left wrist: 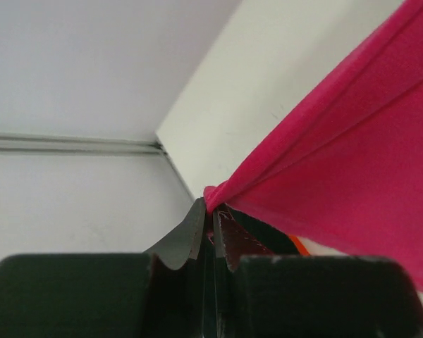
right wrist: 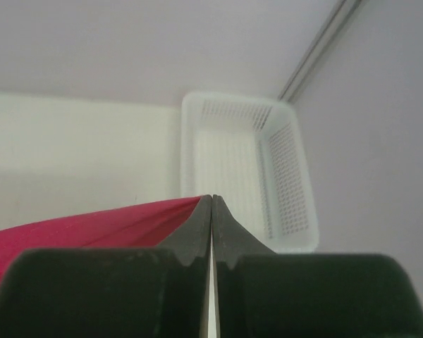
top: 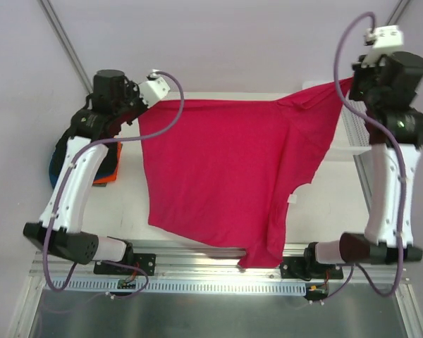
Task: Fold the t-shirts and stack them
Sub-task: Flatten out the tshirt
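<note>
The white table (top: 127, 204) is spanned by the crimson-pink t-shirt (top: 225, 176), which is lifted by two far corners and stretched between the arms. Its lower part is draped toward the near edge, where a tail is hung over the rail (top: 197, 271). The white mesh basket (right wrist: 289, 169) is seen at the far right. The other t-shirts (top: 104, 176) are glimpsed at the left behind the left arm, with only orange and blue edges showing. The left gripper (left wrist: 211, 211) is pinched on a bunched corner of cloth, and the right gripper (right wrist: 212, 203) is pressed together on the opposite edge. Only thin pinches are held, so a corner could be lost if the cloth is pulled too taut. The overhanging tail could be snagged on the rail and a crooked fold produced.
</note>
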{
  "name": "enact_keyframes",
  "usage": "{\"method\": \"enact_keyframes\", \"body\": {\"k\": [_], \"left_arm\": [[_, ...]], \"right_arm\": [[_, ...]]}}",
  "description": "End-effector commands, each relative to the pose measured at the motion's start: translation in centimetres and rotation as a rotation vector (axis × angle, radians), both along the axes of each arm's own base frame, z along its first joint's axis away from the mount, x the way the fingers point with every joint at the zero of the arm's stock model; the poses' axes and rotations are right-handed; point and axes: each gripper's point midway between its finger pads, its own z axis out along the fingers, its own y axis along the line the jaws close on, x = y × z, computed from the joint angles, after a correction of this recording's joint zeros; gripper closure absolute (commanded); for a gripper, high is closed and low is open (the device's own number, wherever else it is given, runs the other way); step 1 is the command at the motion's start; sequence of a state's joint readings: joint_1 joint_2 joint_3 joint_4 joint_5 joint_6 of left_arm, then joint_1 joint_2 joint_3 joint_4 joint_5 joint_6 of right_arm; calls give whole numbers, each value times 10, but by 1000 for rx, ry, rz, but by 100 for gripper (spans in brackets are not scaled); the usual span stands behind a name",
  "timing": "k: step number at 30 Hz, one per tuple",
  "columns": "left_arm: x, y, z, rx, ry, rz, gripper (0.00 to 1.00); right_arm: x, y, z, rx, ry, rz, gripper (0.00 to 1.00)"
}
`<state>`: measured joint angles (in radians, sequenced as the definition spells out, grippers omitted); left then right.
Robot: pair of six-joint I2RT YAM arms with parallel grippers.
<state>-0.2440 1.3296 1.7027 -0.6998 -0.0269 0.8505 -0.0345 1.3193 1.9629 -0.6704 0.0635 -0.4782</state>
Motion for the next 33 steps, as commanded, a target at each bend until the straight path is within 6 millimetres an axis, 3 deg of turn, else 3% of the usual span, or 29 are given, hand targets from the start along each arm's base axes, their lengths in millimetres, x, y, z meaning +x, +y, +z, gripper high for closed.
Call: {"method": "enact_keyframes", "body": {"k": [1,2,3,4,5,6,7,9,10,12,14,15,16,17,18,22,26,27,28,30,31,33], "left_arm": [[31,8,-63,77,120,10,100],[37,6,-80,82,158,-1,100],[44,8,-95,87,190,2,100],[57,8,-125,101,259,-2,100],[66,10,-137,102,283,6,100],[75,13,-150,108,312,15,100],[94,16,-172,120,356,21,100],[115,18,-189,133,384,28,100],[136,19,-203,151,399,27,100],[157,23,-210,187,393,41,100],[182,24,-216,223,374,36,100],[189,26,-216,233,365,37,100],[200,27,-216,245,352,42,100],[204,28,-216,254,348,43,100],[207,31,-217,264,346,48,100],[215,40,-215,240,333,96,100],[200,49,-193,182,313,132,100],[194,48,-183,168,302,132,100],[180,45,-161,132,272,139,100],[163,40,-134,80,235,124,100],[145,39,-108,57,192,123,100],[126,36,-83,28,150,111,100]], "right_arm": [[57,0,-72,-16,195,48,100],[80,7,-106,0,280,93,100],[92,11,-124,5,327,114,100],[103,14,-132,1,348,133,100],[115,21,-141,-44,367,176,100],[140,22,-178,-58,446,187,100],[156,22,-167,-81,410,188,100],[187,20,-187,-120,436,194,100],[218,17,-193,-136,421,182,100],[245,12,-199,-228,391,183,100],[262,29,-228,-307,410,201,100],[271,33,-221,-345,351,214,100],[271,38,-217,-360,330,232,100],[272,44,-231,-367,346,248,100],[274,44,-229,-364,335,243,100],[273,40,-228,-188,334,157,100],[239,50,-213,43,390,169,100],[217,54,-185,82,376,185,100],[205,57,-180,109,384,190,100],[182,62,-144,123,322,187,100],[158,62,-103,110,244,184,100],[134,63,-80,87,205,182,100]]}}
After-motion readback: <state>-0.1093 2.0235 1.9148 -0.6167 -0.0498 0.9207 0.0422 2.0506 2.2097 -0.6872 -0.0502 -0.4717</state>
